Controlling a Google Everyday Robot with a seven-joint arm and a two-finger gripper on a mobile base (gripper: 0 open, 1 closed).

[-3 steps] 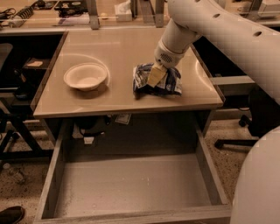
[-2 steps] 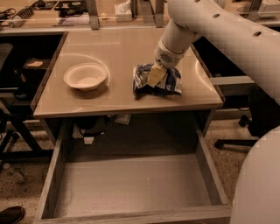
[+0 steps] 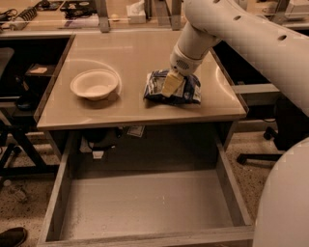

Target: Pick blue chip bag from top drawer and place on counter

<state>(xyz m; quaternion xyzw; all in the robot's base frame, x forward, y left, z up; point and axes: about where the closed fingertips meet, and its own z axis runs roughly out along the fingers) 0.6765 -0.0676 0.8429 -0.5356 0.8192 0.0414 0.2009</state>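
The blue chip bag [image 3: 186, 91] lies on the beige counter [image 3: 130, 53], right of the middle near the front edge. My gripper [image 3: 172, 83] comes down from the upper right on the white arm and rests on the bag's top, covering its middle. The top drawer [image 3: 145, 207] is pulled out below the counter's front edge; its grey floor is bare but for a dark item and white tags at the back left.
A white round bowl [image 3: 94, 84] sits on the counter's left half. A cluttered bench with metal posts [image 3: 103, 14] runs along the back. My white base [image 3: 285, 198] fills the lower right. A chair base [image 3: 256, 154] stands right of the drawer.
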